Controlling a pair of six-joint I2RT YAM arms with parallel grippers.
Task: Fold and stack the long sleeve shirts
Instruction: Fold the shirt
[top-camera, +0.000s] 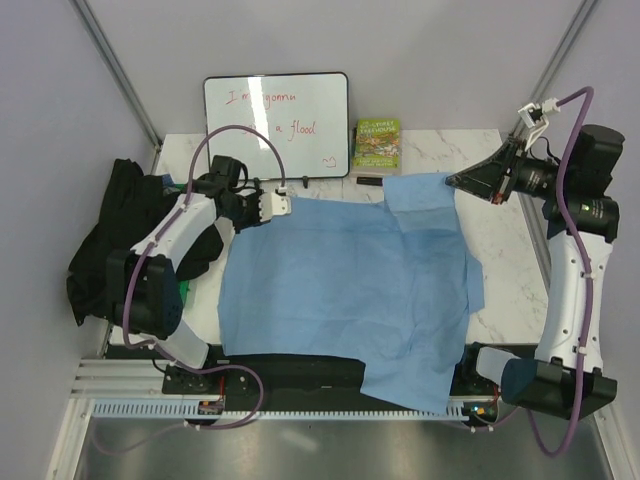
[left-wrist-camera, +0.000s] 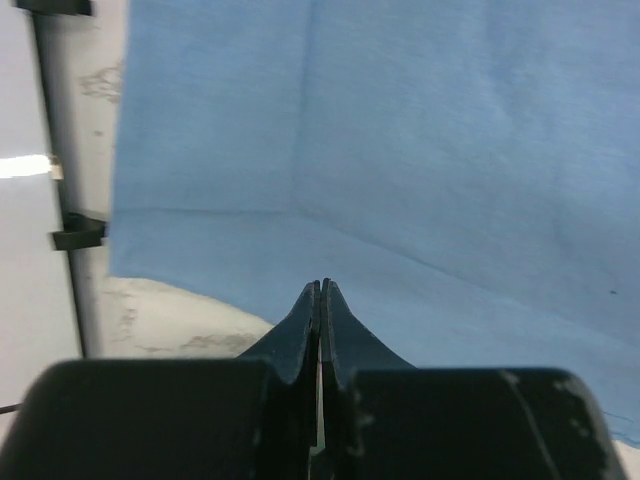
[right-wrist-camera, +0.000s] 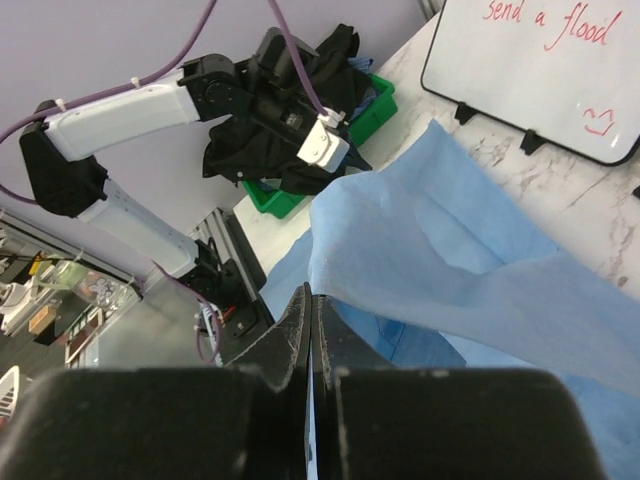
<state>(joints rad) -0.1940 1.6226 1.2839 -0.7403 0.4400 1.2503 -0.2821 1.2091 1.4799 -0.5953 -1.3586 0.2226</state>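
Black shirt (top-camera: 105, 235): heaped over a green bin (right-wrist-camera: 375, 105) off the table's (top-camera: 500, 260) left edge, probably set aside for later.
Left gripper (top-camera: 278, 206): jaws clenched at the blue shirt's (top-camera: 340, 290) far left corner; whether they catch cloth cannot be told.
Blue shirt: spread flat across the table's middle, ready for folding.
Right gripper (top-camera: 452, 181): jaws pinched on the shirt's far right corner, holding it raised, likely to begin a fold.
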